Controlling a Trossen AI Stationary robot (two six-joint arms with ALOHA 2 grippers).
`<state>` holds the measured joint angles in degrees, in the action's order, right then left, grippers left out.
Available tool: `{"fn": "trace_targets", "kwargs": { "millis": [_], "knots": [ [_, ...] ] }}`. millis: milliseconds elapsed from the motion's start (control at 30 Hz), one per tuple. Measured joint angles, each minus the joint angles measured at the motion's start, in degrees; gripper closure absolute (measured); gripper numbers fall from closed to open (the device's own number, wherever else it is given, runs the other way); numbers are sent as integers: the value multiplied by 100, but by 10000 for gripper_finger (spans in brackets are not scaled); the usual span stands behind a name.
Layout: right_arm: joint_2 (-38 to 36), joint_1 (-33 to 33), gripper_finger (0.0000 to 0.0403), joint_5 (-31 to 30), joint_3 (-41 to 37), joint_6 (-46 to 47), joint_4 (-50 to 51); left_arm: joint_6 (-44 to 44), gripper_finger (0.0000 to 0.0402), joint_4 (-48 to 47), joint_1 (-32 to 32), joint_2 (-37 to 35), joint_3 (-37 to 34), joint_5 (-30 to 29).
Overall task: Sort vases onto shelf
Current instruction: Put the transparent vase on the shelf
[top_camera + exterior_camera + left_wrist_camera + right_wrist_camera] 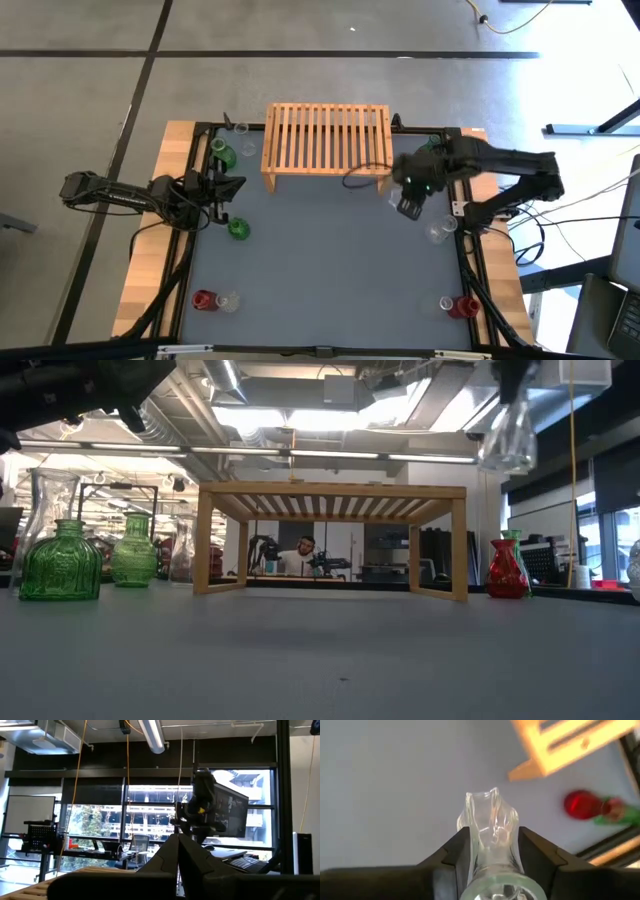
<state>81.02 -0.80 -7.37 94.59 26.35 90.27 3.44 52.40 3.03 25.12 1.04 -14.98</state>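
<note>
The right tool grips an empty clear vase above the table, beside the shelf; the left tool is closed, holding nothing.

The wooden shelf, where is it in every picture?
High view: the shelf sits at the table's far edge, middle.
Low view: middle, standing on its legs.
Left wrist view: a slatted corner at the lower left.
Right wrist view: one corner and leg, upper right.
Shared landmark: its slats.
</note>
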Motion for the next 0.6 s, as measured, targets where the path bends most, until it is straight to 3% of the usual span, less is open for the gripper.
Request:
{"fn": "trace_targets", "kwargs": {
  "millis": [300, 600],
  "knots": [
    [678, 964, 268, -57, 1270, -1299, -28, 0, 399, -2, -2, -2, 0, 0],
    [1232, 1929, 266, -62, 1589, -2331, -60, 9, 399, -4, 0, -2, 0, 0]
  ]
}}
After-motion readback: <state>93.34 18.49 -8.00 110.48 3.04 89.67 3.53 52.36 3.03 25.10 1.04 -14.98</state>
